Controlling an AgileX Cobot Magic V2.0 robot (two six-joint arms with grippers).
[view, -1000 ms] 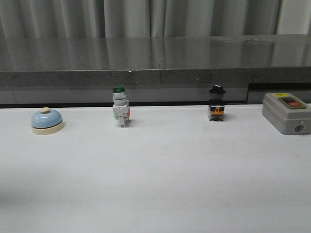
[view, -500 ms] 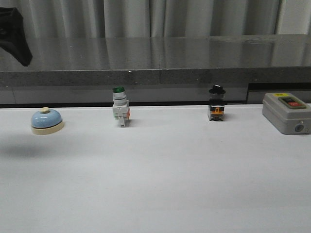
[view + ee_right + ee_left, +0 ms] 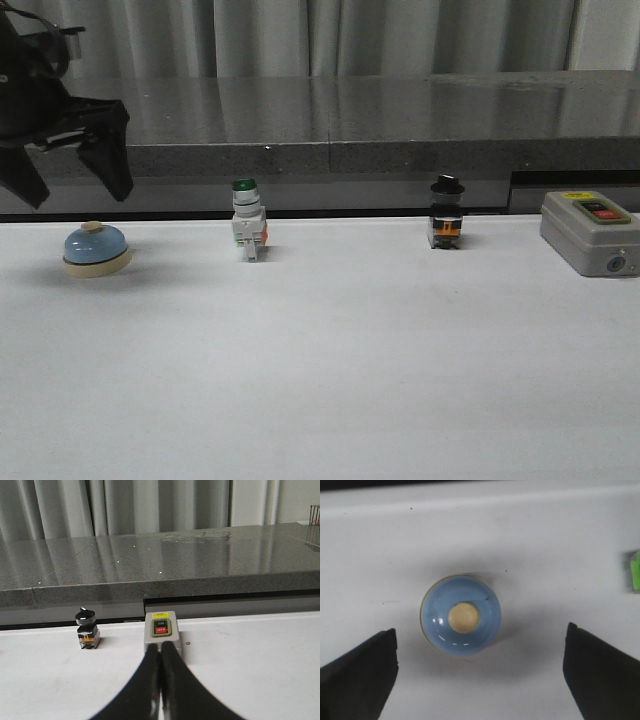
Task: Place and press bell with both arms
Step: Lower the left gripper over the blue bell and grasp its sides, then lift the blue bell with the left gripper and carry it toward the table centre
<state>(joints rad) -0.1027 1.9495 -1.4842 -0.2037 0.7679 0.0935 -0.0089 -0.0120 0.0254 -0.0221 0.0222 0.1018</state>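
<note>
The light-blue bell with its cream base and knob stands at the far left of the white table. My left gripper hangs open above it, its two dark fingers spread wide. In the left wrist view the bell sits upright below the left gripper, apart from both fingertips. The right gripper is shut with nothing in it, well above the table in front of the grey box; it is out of the front view.
A green-capped white switch stands right of the bell. Further right are a black-knobbed switch and a grey box with red and black buttons. A dark stone ledge runs behind the table.
The left arm has come into view at the upper left and dropped down over the bell with its fingers spread. The bell and switches have not moved.
</note>
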